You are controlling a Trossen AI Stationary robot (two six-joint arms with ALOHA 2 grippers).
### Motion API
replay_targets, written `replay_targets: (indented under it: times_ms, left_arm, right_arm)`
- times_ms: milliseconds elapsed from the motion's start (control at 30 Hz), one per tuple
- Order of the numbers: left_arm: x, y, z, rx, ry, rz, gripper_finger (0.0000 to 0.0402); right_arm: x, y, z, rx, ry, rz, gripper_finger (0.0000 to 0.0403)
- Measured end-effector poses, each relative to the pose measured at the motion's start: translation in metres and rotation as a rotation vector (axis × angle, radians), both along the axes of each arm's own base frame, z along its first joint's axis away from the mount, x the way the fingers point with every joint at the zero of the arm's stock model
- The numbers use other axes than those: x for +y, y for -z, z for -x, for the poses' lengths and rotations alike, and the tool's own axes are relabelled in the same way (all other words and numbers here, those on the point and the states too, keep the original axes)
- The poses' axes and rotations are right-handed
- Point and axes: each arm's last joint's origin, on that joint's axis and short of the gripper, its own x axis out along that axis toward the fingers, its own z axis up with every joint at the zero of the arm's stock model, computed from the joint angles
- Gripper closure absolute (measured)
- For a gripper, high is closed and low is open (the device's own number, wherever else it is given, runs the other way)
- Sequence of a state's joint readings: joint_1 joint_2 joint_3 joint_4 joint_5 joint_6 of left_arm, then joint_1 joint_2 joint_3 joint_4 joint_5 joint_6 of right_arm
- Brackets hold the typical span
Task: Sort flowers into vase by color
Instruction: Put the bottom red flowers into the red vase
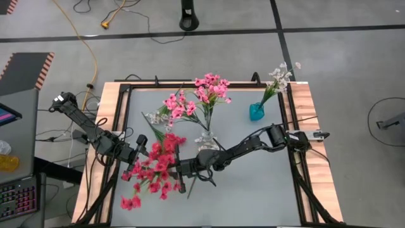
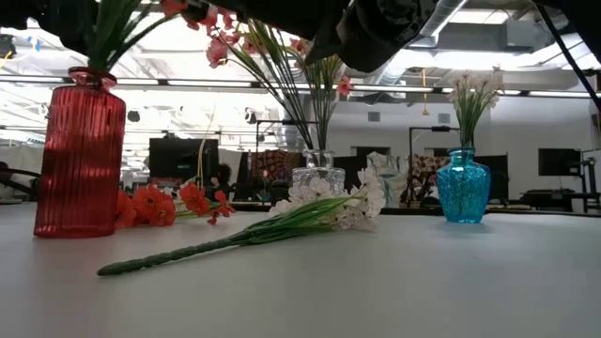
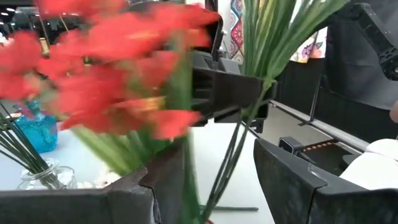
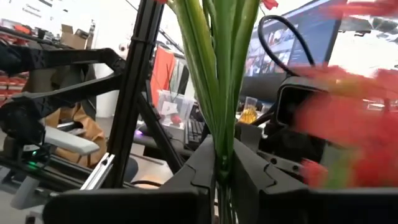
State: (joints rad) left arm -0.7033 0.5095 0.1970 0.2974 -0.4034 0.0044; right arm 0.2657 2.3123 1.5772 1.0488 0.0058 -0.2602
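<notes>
A bunch of red flowers stands over the red vase at the table's near left, its green stems rising out of the vase's mouth. My right gripper is shut on these stems. My left gripper is level and open beside the bunch, and the stems pass between its wide-apart fingers without visibly touching them. Pink flowers stand in a clear vase, and white flowers in a blue vase. A white sprig and a red sprig lie flat on the table. My right gripper pinches several green stems of the red flowers between its two fingers, partway up the stems. The fingers lie across the stems, which run on above them to the blossoms. From the left wrist view the same hold shows the stems hanging down below the fingers.
The clear vase stands just beyond my right arm, the blue vase at the far right. A white sprig lies at the far left. A wooden frame borders the table. Bare grey tabletop stretches across the near right.
</notes>
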Motion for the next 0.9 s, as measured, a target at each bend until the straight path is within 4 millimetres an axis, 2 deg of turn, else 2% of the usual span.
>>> replay_targets:
  times_ms: [533,700,900]
  left_arm:
    - [0.0,0.0,0.0,0.0,0.001,0.0,0.0221]
    - [0.0,0.0,0.0,0.0,0.0,0.0,0.0221]
    - [0.0,0.0,0.0,0.0,0.001,0.0,0.0221]
  right_arm:
    - [-0.0008,-0.0002,-0.0001,0.0,0.027,-0.008,0.0334]
    - [-0.0033,0.0,-0.0005,0.01,0.141,-0.043,0.0303]
    - [-0.0009,0.0045,-0.0013,0.058,0.141,-0.027,0.0244]
